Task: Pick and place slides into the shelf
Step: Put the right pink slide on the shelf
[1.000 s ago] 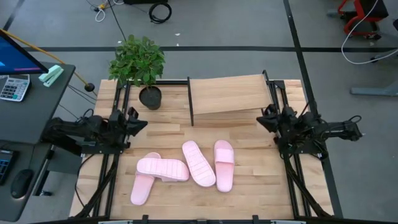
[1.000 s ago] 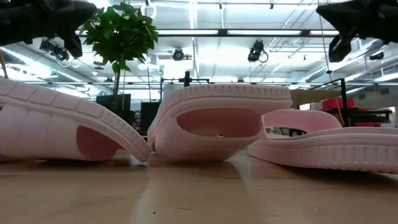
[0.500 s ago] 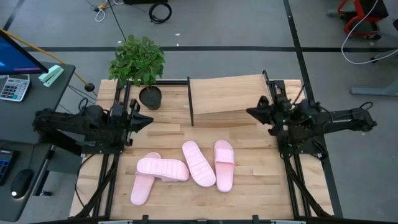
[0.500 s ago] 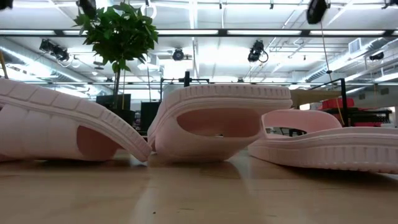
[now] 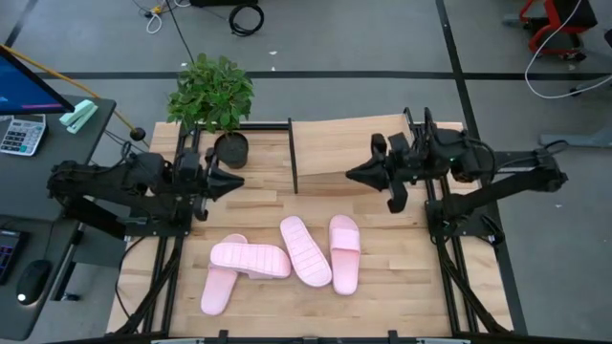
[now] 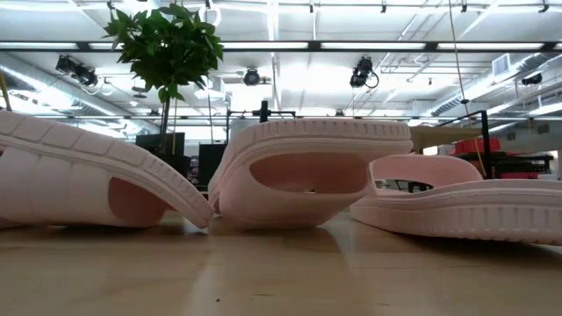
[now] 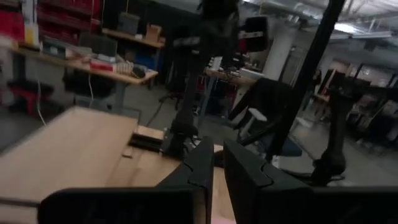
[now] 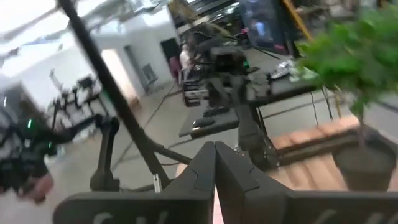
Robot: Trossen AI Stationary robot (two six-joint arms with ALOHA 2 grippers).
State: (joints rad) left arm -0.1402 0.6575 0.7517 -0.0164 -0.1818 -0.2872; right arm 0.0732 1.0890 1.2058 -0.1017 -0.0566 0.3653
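Several pale pink slides lie on the near half of the wood table. One slide (image 5: pixel 251 259) lies across another (image 5: pixel 216 287); two more (image 5: pixel 305 250) (image 5: pixel 344 252) lie side by side to their right. In the low view they show close up (image 6: pixel 307 175). The shelf (image 5: pixel 349 143), a slanted light-wood board in a black frame, stands at the far edge with nothing on it. My left gripper (image 5: pixel 237 180) (image 7: pixel 219 168) hangs slightly open above the table's left part. My right gripper (image 5: pixel 350 175) (image 8: pixel 215 155) is shut above the shelf's near edge. The two point at each other.
A potted plant (image 5: pixel 212 96) stands at the far left corner, its dark pot (image 5: pixel 230 150) just left of the shelf. Black frame rails run along both table sides (image 5: pixel 170 268) (image 5: pixel 457 268). A desk with a calculator (image 5: pixel 21 134) is off the left edge.
Both arms have unfolded from their tucked pose and risen. The right gripper has swung a short way toward the table's left, from the right rail to in front of the shelf. The left gripper has moved a little toward the right. The slides have not moved.
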